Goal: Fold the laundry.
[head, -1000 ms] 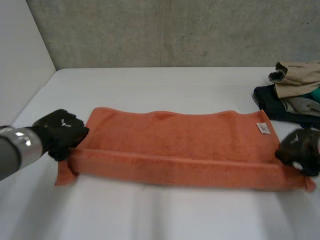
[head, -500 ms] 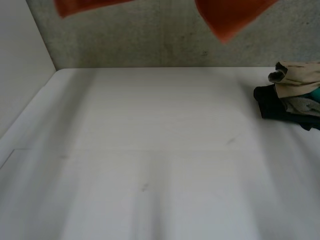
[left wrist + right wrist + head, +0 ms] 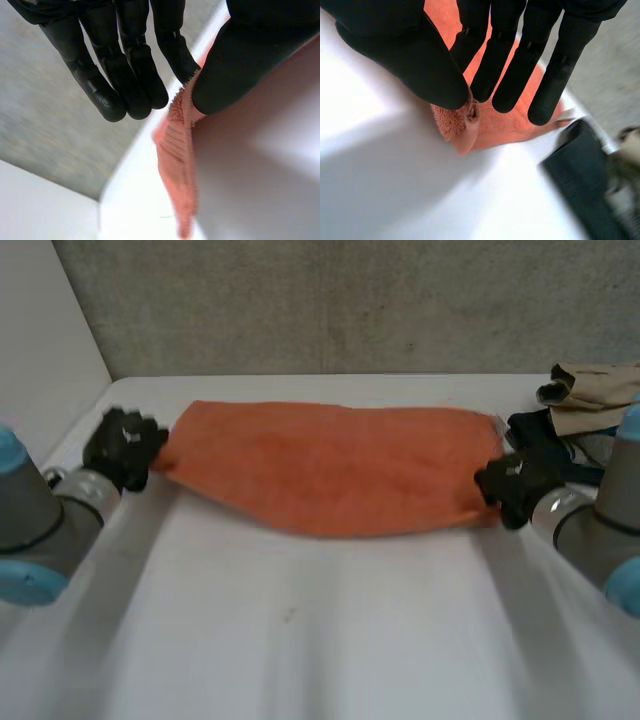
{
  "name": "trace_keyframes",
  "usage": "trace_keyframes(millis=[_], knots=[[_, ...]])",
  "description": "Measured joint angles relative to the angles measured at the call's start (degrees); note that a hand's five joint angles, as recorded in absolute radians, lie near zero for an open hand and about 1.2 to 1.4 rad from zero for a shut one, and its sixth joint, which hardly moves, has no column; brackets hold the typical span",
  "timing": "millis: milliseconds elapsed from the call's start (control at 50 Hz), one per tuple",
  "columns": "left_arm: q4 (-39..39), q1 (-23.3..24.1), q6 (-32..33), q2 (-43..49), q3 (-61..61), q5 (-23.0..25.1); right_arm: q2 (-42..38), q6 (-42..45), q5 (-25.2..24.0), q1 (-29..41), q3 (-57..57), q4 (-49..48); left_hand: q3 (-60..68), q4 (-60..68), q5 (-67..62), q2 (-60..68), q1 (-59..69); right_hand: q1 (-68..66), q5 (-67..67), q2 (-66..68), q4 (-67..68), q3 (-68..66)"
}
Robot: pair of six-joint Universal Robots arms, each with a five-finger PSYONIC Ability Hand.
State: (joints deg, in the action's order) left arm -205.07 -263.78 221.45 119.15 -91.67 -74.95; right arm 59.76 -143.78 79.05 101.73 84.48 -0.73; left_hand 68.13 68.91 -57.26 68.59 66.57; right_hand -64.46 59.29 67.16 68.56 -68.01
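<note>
An orange towel [image 3: 335,468] hangs stretched between my two hands above the far half of the white table [image 3: 320,640], sagging in its middle. My left hand [image 3: 122,448] pinches the towel's left end; in the left wrist view the towel's edge [image 3: 179,150] is caught between the thumb [image 3: 235,65] and the straight fingers [image 3: 135,85]. My right hand [image 3: 510,485] pinches the towel's right end; in the right wrist view the towel's corner [image 3: 460,122] sits between the thumb [image 3: 420,60] and fingers [image 3: 505,75].
A heap of other laundry [image 3: 580,415], beige, dark blue and teal, lies at the table's far right, close behind my right hand, and is seen as a dark cloth [image 3: 585,185] in the right wrist view. A grey wall [image 3: 350,300] stands behind the table.
A second ago the towel lay folded near the table's front with both hands at its ends. It was swung up high, and now hangs spread between the hands farther back.
</note>
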Motion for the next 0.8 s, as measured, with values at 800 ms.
trace_keyframes(millis=[800], knots=[[8.6,-6.84,7.65,7.07,2.18,6.95,2.43,-2.7,-1.13,-5.96,5.32,0.1,-7.12,-7.93,6.18,-7.53,-5.46,0.0,0.0,0.0,0.0,0.0]])
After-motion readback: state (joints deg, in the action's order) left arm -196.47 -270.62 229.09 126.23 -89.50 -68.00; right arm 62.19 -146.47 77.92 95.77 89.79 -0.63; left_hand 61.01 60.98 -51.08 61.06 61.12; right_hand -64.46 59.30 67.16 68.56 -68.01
